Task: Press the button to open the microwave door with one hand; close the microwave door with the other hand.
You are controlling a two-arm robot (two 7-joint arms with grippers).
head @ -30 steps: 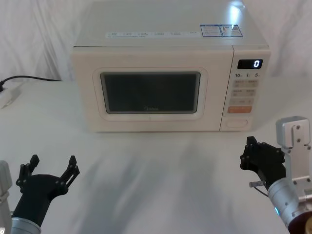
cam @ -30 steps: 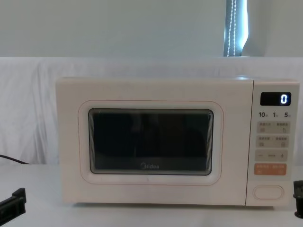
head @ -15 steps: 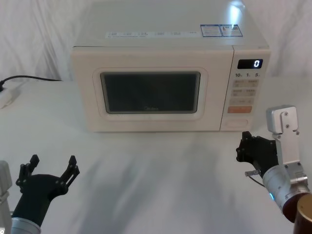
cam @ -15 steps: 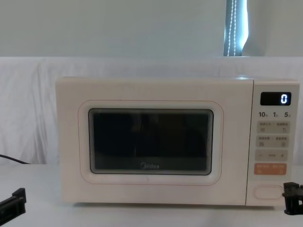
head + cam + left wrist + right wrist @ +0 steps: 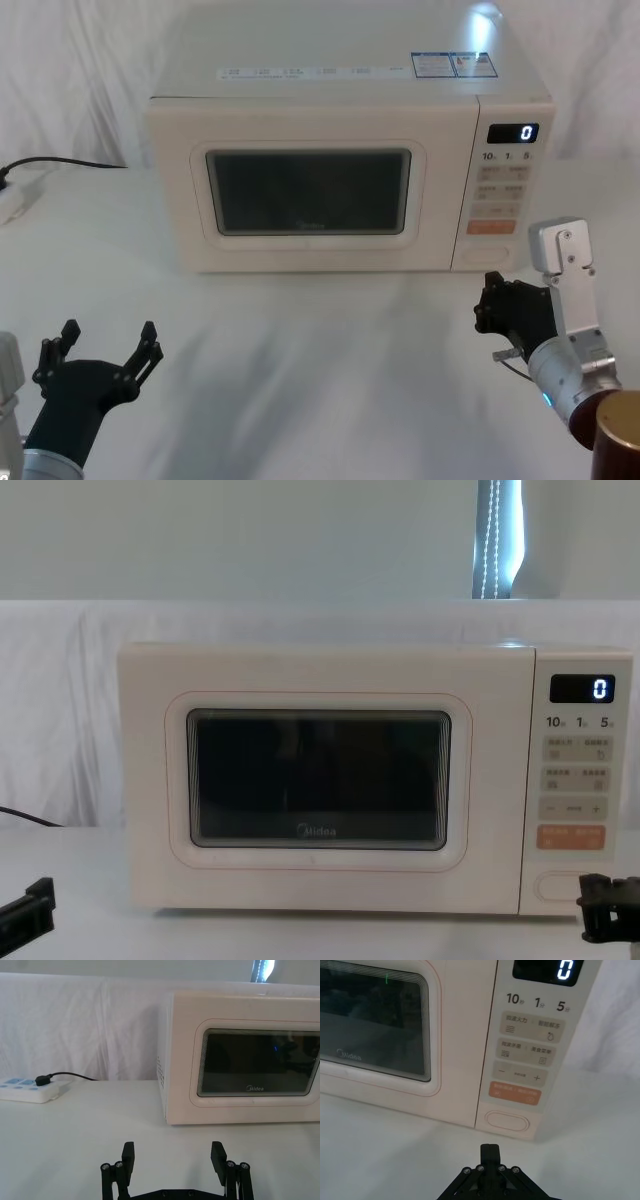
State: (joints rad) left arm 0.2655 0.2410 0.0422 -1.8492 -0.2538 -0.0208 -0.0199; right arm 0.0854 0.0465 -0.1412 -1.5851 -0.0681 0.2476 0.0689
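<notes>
We see the microwave [image 5: 345,170] standing on the white-covered desk [image 5: 300,380], squarely in front of us, with its door [image 5: 310,190] shut flush against the body. The control panel sits on the right side of the front, and its display [image 5: 513,132] shows a lit "0". At the foot of that panel lies the button [image 5: 507,1121], a wide cream pill-shaped key just under the orange key [image 5: 515,1093].

Our right gripper [image 5: 489,300] hangs over the desk just in front of the panel's lower corner, close to the button but not touching it. In the right wrist view its fingers [image 5: 490,1152] are pressed together into a single tip with nothing between them, and that tip points at the button from a short way off. In the chest view the same gripper [image 5: 606,920] sits at the lower right, overlapping the edge of the button.

Our left gripper [image 5: 105,350] rests low at the near left of the desk, well apart from the microwave. Its fingers [image 5: 128,1152] are spread wide and hold nothing.

Off to the far left a power strip [image 5: 27,1091] lies on the desk with a black cable [image 5: 70,1076] plugged into it.
</notes>
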